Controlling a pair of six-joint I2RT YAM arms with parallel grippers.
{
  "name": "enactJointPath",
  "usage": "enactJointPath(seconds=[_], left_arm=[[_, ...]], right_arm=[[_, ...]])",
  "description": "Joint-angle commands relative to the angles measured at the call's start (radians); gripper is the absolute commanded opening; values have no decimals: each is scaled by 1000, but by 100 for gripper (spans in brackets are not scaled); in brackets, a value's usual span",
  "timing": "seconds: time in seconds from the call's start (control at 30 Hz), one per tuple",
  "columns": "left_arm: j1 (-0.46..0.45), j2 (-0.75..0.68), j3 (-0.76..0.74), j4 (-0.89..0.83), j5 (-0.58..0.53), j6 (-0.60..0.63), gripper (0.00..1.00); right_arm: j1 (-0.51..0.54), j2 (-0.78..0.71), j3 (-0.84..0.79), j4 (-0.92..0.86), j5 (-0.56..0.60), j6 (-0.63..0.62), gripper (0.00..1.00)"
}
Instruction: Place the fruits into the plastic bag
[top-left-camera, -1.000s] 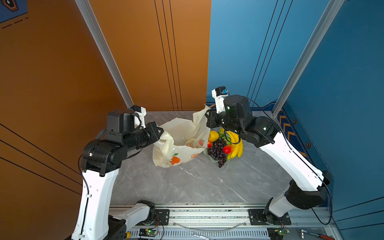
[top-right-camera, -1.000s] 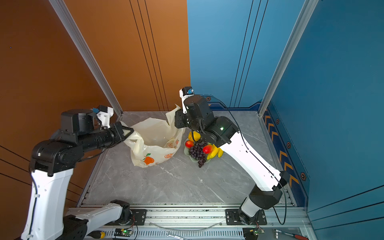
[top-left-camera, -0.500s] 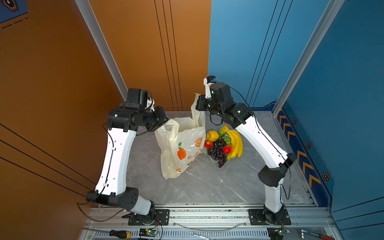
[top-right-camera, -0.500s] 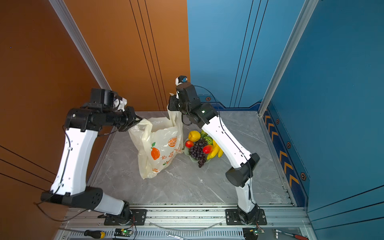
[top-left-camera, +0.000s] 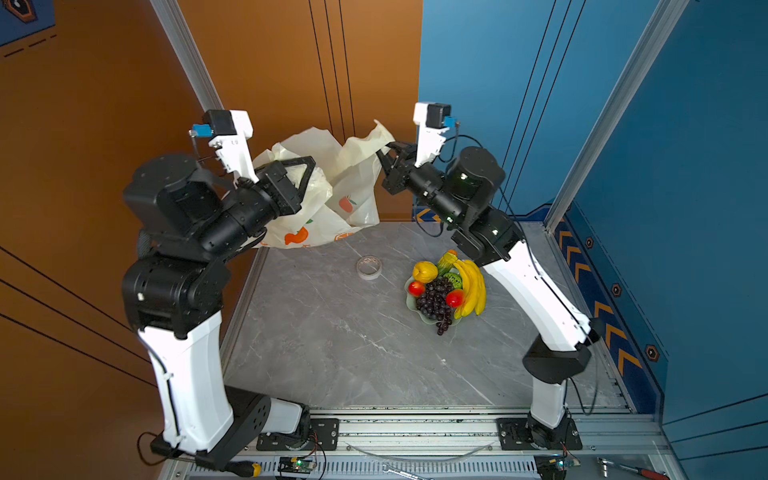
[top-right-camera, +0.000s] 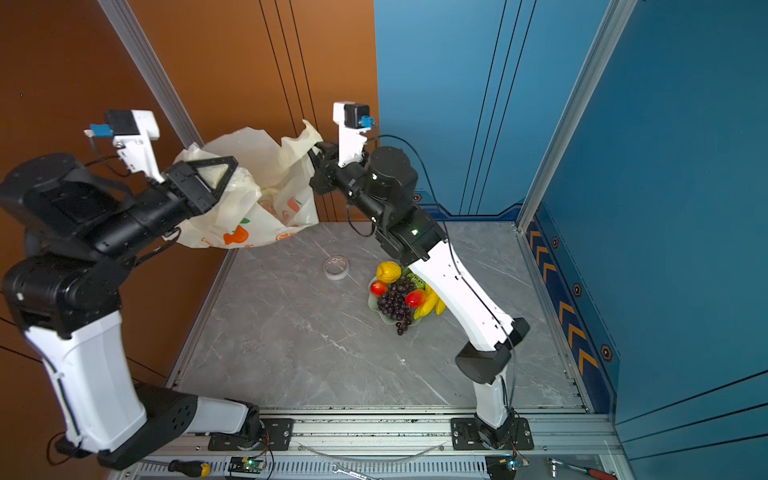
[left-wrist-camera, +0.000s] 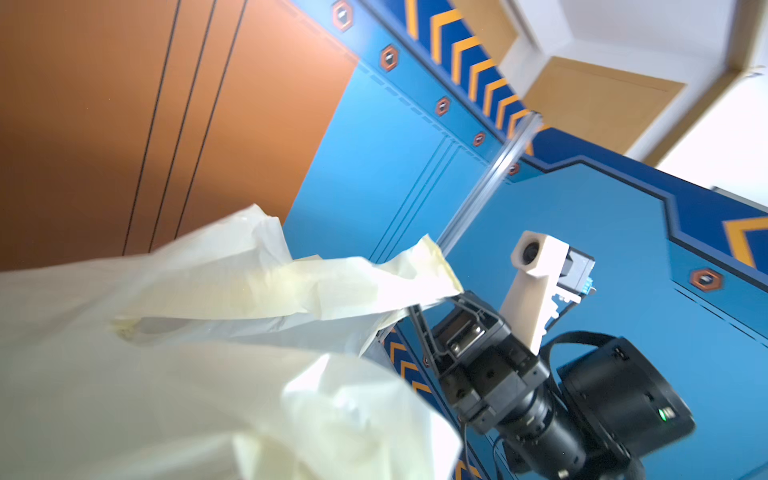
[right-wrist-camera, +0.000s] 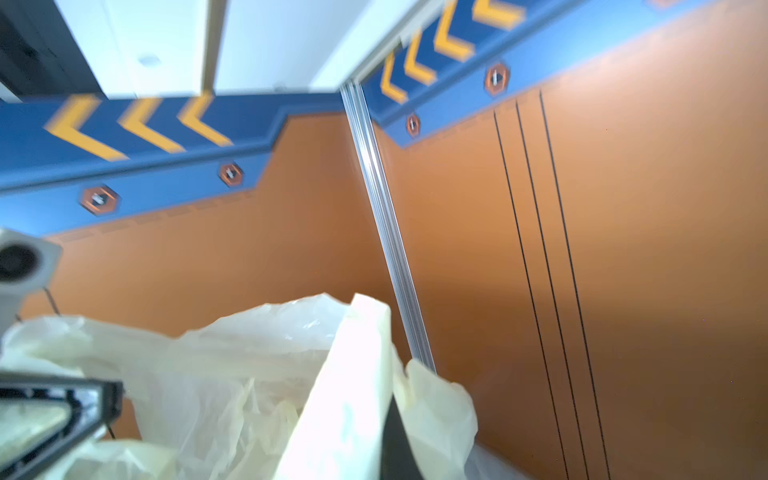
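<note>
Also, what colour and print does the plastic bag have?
The plastic bag is translucent cream with orange fruit prints; it shows best in a top view.

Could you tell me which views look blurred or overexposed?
Both top views: sharp, evenly lit, fruits crisp. Right wrist view: motion-smeared chevrons, plastic bag blown out white. Left wrist view: near bag soft, right gripper fairly clear.

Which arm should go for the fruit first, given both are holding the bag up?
Right, probably: the fruits lie under its forearm, far from the left gripper. Both grip the plastic bag, so the right gripper must let go first.
</note>
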Motion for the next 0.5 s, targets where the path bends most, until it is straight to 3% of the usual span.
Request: enactJointPath(seconds=[0.0, 0.03, 0.1, 0.17, 0.23, 0.37, 0.47], left_arm=[[-5, -60, -202, 12, -37, 61, 1], [-5, -90, -291, -30, -74, 53, 1], [-2, -146, -577, -120, -144, 20, 0], [8, -173, -846, -158, -136, -27, 0], [-12, -189, -1033, -153, -129, -57, 0], [-114, -235, -1123, -138, -226, -62, 0], [-112, -256, -1129, -139, -222, -69, 0]], right_arm=[[-30, -87, -274, 170, 28, 19, 0], [-42, -103, -357, 162, 43, 56, 0], [-70, -98, -465, -16, 70, 104, 0], [-81, -95, -551, -175, 77, 94, 0], [-82, -122, -683, -213, 96, 95, 0], [-109, -136, -766, -299, 44, 133, 0], [-103, -141, -785, -308, 22, 131, 0]])
